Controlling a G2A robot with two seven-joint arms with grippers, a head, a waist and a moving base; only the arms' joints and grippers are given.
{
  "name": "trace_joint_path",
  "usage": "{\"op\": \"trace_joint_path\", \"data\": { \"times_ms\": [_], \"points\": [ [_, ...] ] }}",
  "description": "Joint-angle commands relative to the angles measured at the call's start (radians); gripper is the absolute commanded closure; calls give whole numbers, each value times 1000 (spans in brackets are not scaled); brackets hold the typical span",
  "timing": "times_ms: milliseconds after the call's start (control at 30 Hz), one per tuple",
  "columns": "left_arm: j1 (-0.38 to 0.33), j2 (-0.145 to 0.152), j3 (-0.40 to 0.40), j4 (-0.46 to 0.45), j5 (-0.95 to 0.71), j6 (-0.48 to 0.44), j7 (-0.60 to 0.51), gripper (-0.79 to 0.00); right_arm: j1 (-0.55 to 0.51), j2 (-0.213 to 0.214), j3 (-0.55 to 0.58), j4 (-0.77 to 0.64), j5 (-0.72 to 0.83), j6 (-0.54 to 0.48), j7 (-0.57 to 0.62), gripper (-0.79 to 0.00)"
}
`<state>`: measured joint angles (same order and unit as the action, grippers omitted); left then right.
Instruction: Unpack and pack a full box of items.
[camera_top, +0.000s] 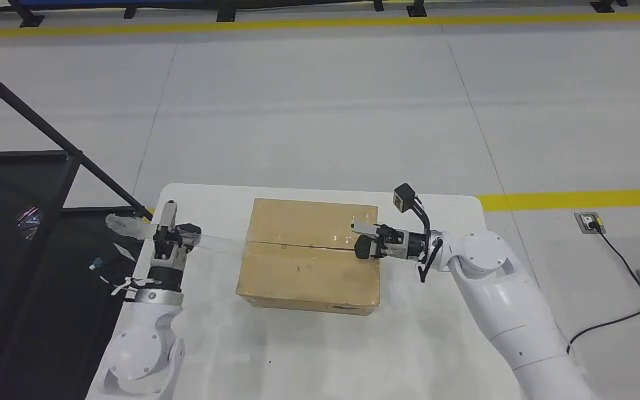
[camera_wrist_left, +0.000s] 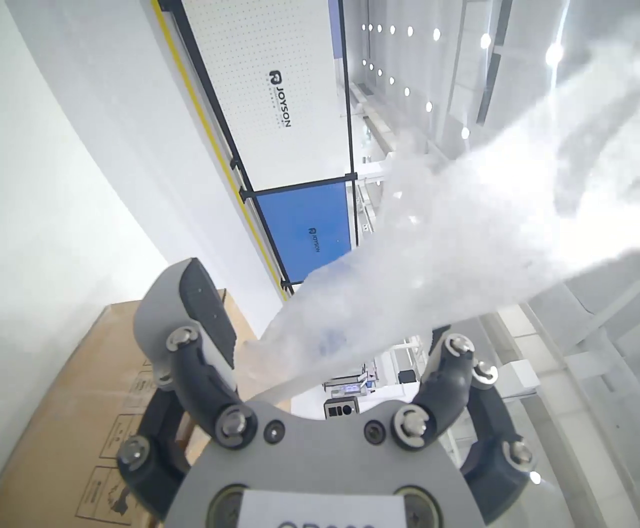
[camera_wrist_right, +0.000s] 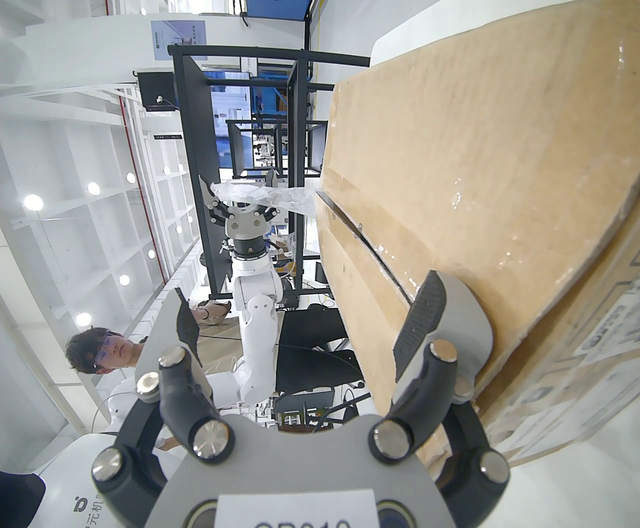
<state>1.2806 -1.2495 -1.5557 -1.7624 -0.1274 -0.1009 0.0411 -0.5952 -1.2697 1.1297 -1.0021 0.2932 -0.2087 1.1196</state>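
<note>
Both wide: film (camera_wrist_left: 450, 225) clings to my left gripper (camera_wrist_left: 325, 320) and may not drop, my right gripper (camera_wrist_right: 305, 325) could snag the box (camera_wrist_right: 475, 150) seam (camera_wrist_right: 360, 235).

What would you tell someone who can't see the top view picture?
A closed cardboard box sits on a white table. The right gripper is at its top seam; the left gripper, beside the box, has clear plastic film draped across it.
</note>
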Motion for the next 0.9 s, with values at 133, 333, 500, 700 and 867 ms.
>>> {"op": "trace_joint_path", "data": {
  "times_ms": [133, 333, 500, 700, 867],
  "points": [
    [-12, -4, 41, -44, 93, 25, 10, -785, 0, 0, 0, 0, 0, 0, 0, -785],
    [-15, -11, 107, -90, 178, 44, 24, -785, 0, 0, 0, 0, 0, 0, 0, -785],
    [-35, -18, 156, -95, 220, 70, 33, -785, -29, 3, 6, -52, -2, 0, -29, -785],
    [-82, -29, 212, -58, 250, 102, 46, -785, -81, 19, 35, -153, 8, -1, 4, -785],
    [-116, -39, 248, -34, 261, 118, 57, -785, -127, 32, 63, -226, 5, 4, 3, -785]
  ]
}}
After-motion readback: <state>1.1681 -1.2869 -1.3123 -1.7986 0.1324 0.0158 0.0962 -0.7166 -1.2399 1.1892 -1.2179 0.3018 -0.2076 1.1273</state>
